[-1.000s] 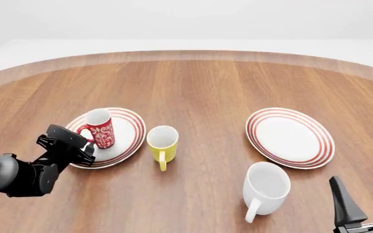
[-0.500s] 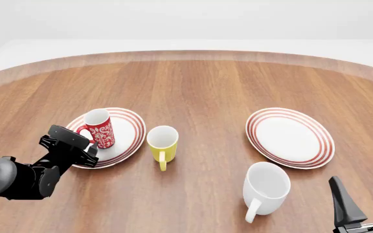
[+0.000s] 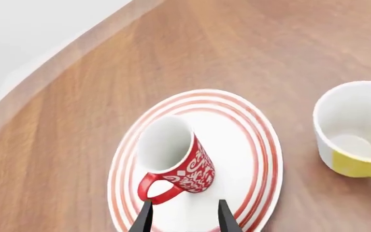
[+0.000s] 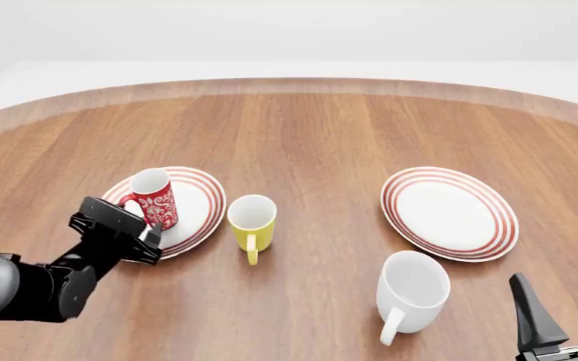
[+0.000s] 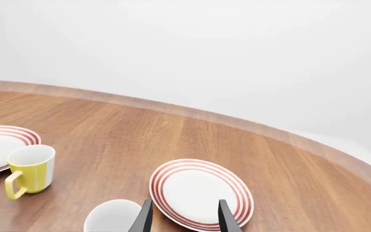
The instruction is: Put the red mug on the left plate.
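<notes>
While wood table [image 4: 319, 128] carries three mugs and two plates, nothing between left fingers and target. Yellow mug [image 4: 252, 219] upright just right of left plate [image 4: 199, 197], handle toward camera, off the plate. White mug [image 4: 411, 290] near right side, just in front of right plate [image 4: 450, 212], not on it. Right plate bare.

Red mug [image 4: 153, 198] upright on left plate, toward its left part; white interior visible, nothing seen inside. In left wrist view, handle [image 3: 156, 187] points toward fingertips [image 3: 143, 220], just ahead of them, no contact. Left gripper [image 3: 183, 217] fingers apart, holding nothing, at plate's near edge [image 3: 250, 212].

Right gripper [image 5: 182, 216] low at front right corner, well apart from red mug, fingers spread, holding nothing; right plate and white mug rim [image 5: 111, 215] just ahead of it.
</notes>
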`<state>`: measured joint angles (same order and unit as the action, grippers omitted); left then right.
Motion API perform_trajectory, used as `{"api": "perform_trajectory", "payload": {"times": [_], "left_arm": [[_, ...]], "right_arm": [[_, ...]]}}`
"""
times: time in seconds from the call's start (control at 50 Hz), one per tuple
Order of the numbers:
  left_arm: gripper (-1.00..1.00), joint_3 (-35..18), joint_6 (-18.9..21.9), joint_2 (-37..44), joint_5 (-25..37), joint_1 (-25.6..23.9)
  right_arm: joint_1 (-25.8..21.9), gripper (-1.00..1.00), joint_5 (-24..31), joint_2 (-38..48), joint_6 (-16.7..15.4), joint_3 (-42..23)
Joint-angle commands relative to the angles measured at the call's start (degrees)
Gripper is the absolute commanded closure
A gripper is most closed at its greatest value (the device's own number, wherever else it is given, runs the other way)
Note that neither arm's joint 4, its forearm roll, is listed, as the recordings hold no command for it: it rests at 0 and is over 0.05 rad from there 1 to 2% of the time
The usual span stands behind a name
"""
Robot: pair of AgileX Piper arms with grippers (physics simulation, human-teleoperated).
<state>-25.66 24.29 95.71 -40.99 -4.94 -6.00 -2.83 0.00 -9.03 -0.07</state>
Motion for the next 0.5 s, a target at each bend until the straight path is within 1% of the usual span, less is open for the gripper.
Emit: {"api": "perform_trajectory", "payload": {"times": [0.02, 0.26, 0.5], "left_arm": [[-1.0, 1.66, -1.74, -2.35, 0.21, -2.32], [-1.0, 3.23, -3.59, -6.05, 1.54, -5.64], [-1.0, 5.31, -4.46, -8.42, 1.82, -7.59]], "right_arm": [[-0.15, -1.0, 0.04, 0.0, -0.16, 0.01], [-0.18, -1.0, 0.18, 0.0, -0.24, 0.02], [-0.33, -1.0, 0.2, 0.0, -0.43, 0.03]]}}
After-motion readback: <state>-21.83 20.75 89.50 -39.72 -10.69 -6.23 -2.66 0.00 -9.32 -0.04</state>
